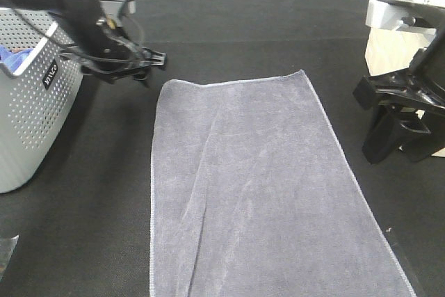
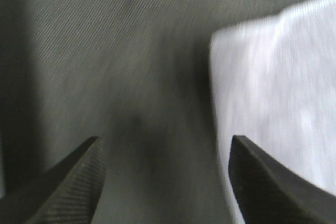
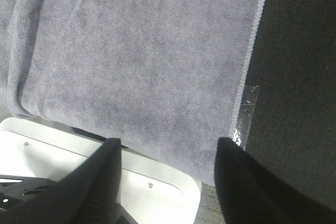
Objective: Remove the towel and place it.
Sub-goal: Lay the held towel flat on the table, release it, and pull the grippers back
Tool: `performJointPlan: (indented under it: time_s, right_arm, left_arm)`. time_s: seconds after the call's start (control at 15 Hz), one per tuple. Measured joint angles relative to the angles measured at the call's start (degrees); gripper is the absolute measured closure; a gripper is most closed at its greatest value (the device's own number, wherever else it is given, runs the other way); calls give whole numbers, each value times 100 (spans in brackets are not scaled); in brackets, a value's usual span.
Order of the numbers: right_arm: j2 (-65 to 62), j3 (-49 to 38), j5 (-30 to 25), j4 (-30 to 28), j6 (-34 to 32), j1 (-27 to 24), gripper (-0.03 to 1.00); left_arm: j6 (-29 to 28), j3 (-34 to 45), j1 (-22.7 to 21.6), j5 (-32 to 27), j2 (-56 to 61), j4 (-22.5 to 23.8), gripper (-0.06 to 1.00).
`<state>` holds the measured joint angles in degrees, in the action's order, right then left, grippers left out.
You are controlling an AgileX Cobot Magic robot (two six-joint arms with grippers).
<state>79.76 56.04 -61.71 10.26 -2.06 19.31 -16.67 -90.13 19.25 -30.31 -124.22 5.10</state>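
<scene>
The black table (image 1: 278, 19) fills the scene, and there on it lies the towel (image 1: 250, 186), spread long and flat down the middle, well apart from the grey perforated basket (image 1: 28, 116) at the left edge. By the look of it the lifting-out is done and so is the placing step. The cloth is out, it is down, and neither arm has hold of it. The towel reads greyish-lavender and soft-piled, with a pale stitched hem along its edges. A couple of shallow creases run lengthwise near its left side, and its far left corner is rounded off. Its near end runs out of the high view. The left claw (image 2: 165, 137) hovers just beside that far left corner, spread wide with only bare table between its tips. The wrist picture is blurred there. The right claw (image 3: 168, 140) is spread and empty too, looking down on the towel's right hem. The next move likely calls for closing the left claw on the towel's far left corner. A small blue cloth (image 1: 10, 55) sits inside the basket, and a scrap of clear tape (image 3: 245, 108) lies just beside the hem.
</scene>
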Motion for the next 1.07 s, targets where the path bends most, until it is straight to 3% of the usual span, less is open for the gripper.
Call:
performJointPlan:
  time_s: [0.2,0.4,0.53,0.87,1.0,1.07]
  right_arm:
    - [0,0,40,0,0,0,45]
    - [0,0,40,-86,0,0,45]
    - [0,0,52,-195,0,0,46]
    - [0,0,57,-212,0,0,46]
    - [0,0,57,-212,0,0,46]
    - [0,0,57,-218,0,0,46]
  left_arm:
    - [92,-1014,0,-390,-773,-166,30]
    - [550,-1759,-6,-745,-1272,-819,38]
    - [808,-1942,-6,-756,-1421,-1255,46]
    - [854,-1954,-6,-785,-1450,-1220,59]
    - [848,-2017,-6,-905,-1450,-1054,52]
    - [837,-2034,-6,-917,-1450,-1008,42]
